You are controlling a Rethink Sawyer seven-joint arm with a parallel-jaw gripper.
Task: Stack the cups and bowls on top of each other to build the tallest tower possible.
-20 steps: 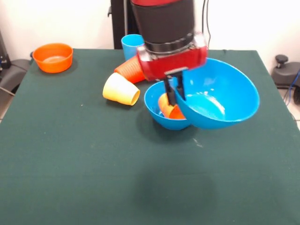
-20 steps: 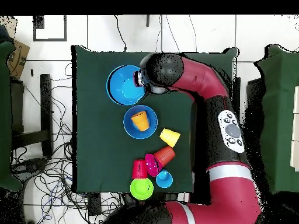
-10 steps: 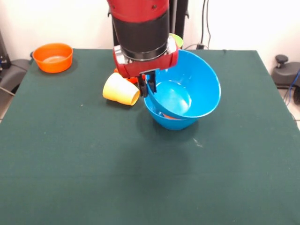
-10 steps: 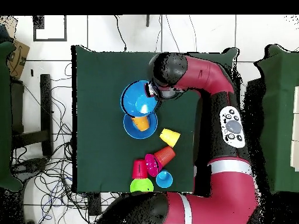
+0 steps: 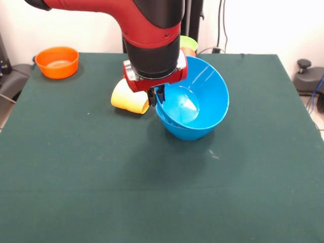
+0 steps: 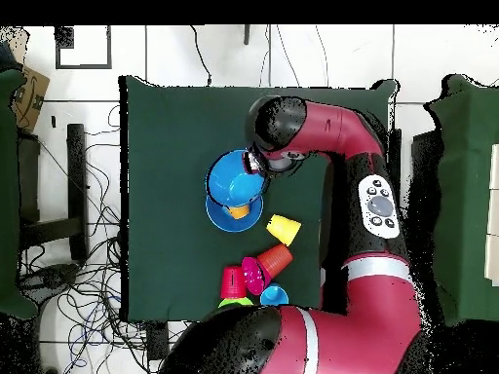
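robot lab: red arm [image 6: 336, 136] over a green-clothed table [image 5: 101, 177]; loose cables [image 6: 83, 263] on tiled floor at 9 o'clock, overhead view.

The gripper [image 5: 158, 96] pinches the rim of a big blue bowl [image 5: 200, 98], which is tipped and held above another blue bowl [image 5: 185, 130] on the green table [image 5: 101, 182]. A yellow cup [image 5: 129, 98] lies on its side just beside the bowls. An orange bowl [image 5: 57, 62] sits alone at the far corner.
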